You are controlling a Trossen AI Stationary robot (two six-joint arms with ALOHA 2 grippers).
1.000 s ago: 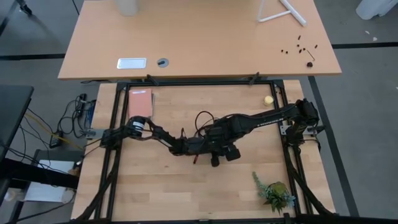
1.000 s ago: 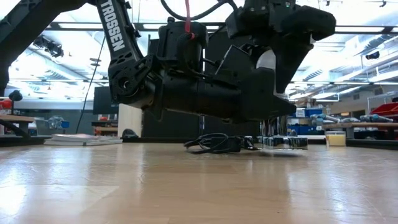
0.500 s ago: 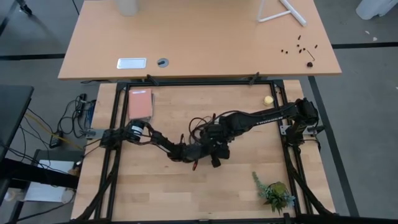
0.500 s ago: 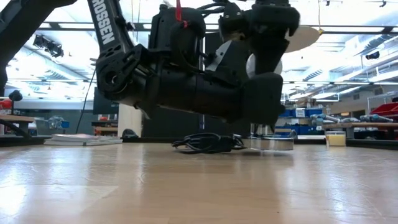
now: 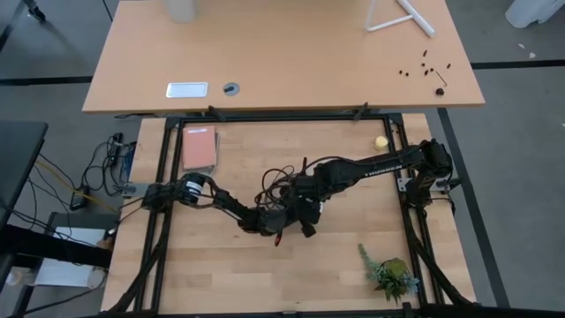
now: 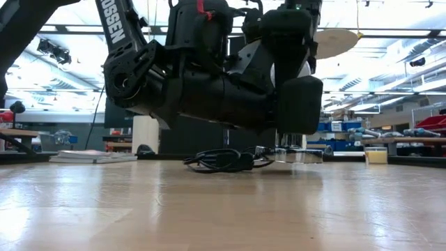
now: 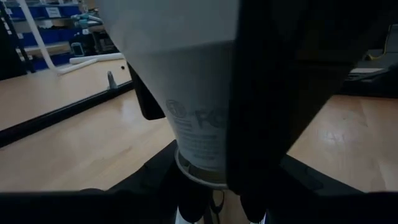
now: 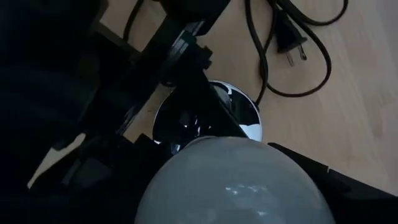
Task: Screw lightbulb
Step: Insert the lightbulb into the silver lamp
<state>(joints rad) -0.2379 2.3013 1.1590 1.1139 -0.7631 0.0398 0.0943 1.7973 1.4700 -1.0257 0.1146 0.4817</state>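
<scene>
two matte black jointed arms, white TROSSEN lettering down one link, red cable maybe, chunky blocky wrist housings

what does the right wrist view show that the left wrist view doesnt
Only the right wrist view shows the rounded frosted dome of the white lightbulb from above, the round shiny silver socket base under it, and the black power cord with its two-prong plug lying on the wooden table.

Only the left wrist view shows the bulb's tapering white neck with grey printed lettering, its lower end sitting between dark gripper parts, and shelves in the room beyond.

Both show the same bulb close up, dark gripper parts beside it, and the light wooden tabletop.
</scene>
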